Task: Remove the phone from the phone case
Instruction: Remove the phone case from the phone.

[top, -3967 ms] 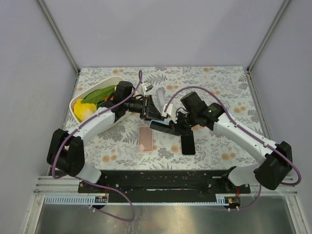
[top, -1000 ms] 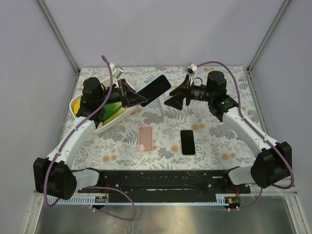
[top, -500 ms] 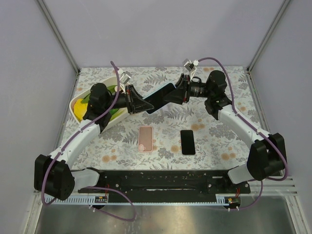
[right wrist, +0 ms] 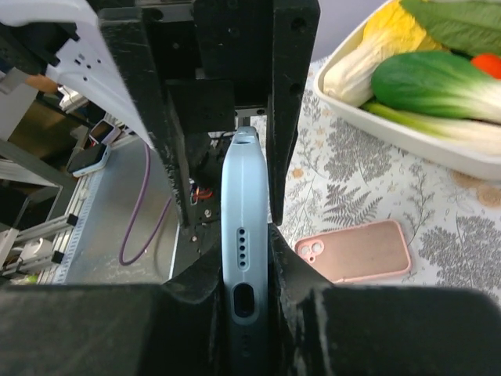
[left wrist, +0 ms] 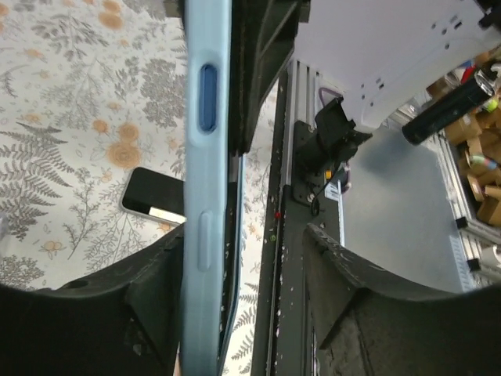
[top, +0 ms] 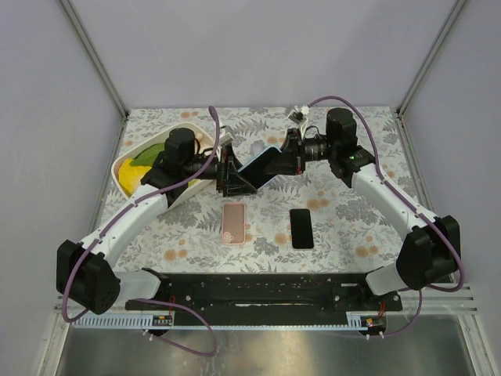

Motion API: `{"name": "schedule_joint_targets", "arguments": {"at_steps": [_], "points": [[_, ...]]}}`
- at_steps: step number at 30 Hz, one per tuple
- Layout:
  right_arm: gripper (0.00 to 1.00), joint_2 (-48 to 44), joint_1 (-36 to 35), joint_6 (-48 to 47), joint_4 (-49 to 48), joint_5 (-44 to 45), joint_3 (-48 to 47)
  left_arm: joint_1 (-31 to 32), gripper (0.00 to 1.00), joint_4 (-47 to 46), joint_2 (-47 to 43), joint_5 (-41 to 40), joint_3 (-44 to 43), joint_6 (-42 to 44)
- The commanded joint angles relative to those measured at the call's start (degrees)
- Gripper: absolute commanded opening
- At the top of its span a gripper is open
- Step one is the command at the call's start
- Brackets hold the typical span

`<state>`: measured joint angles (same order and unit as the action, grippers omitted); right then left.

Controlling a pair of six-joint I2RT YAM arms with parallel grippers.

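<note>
The dark flat phone [top: 264, 162] sits inside its light-blue rubbery phone case [right wrist: 244, 227], held in the air at 1 o'clock of a pink phone case [top: 233, 222] lying flat. The right gripper [top: 288, 157] pinches the blue case's 2 o'clock end. The left gripper [top: 237, 178], at its 8 o'clock end, stands spread, one finger touching the case, the other apart.
</note>
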<state>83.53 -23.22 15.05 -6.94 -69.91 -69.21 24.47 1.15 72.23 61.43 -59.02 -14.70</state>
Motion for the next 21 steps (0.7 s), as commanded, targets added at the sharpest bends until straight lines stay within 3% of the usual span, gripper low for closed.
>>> {"name": "schedule_joint_targets", "arguments": {"at_steps": [1, 4, 9, 13, 17, 18, 21], "points": [[0.00, -3.02, -0.60, -13.28, 14.66, -0.75, -4.35, 2.60, 0.62, 13.42, 1.42, -0.43, -5.31, 14.16], [0.00, -3.11, -0.77, -18.53, 21.14, -0.32, -6.54, 3.74, 0.56, 16.95, 2.39, -0.26, -6.19, 18.65], [0.00, -3.10, -1.56, -30.15, 35.49, 4.16, -11.47, 4.35, 0.56, 23.28, 3.36, -1.20, -7.33, 24.54], [0.00, -3.46, -2.61, -32.45, 38.22, 6.53, -12.35, 4.88, 0.44, 24.60, 3.45, -0.96, -7.94, 26.04], [0.00, -2.49, -4.55, -36.48, 42.97, 8.03, -14.19, 5.32, 0.41, 26.44, 4.32, 0.27, -9.70, 27.26], [0.00, -2.32, -4.81, -37.02, 43.93, 8.12, -14.37, 5.50, 0.37, 27.23, 4.59, 0.36, -10.14, 27.79], [0.00, -2.23, -5.25, -37.46, 43.94, 8.03, -14.46, 5.85, 0.11, 28.65, 5.82, 0.53, -11.20, 28.85]]}}
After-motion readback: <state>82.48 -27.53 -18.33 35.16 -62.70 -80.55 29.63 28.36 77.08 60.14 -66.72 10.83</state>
